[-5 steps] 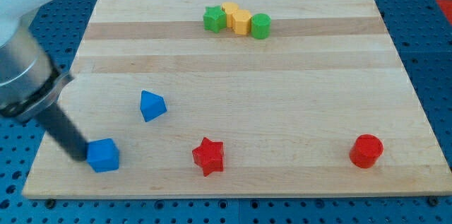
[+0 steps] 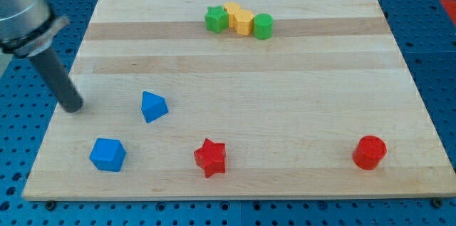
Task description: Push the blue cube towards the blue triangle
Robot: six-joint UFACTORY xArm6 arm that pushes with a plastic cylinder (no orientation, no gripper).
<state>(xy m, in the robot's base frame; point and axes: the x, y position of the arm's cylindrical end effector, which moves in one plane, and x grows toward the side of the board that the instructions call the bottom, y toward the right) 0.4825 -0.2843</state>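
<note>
The blue cube lies near the board's bottom left corner. The blue triangle lies up and to the right of it, a short gap between them. My tip rests on the board near its left edge, above and left of the blue cube and left of the blue triangle. It touches neither block.
A red star lies at the bottom centre and a red cylinder at the bottom right. At the top centre sit a green star, two yellow blocks and a green cylinder, packed together.
My tip has left the blue cube's left side and moved up the view. The cube has shifted slightly and turned a little.
</note>
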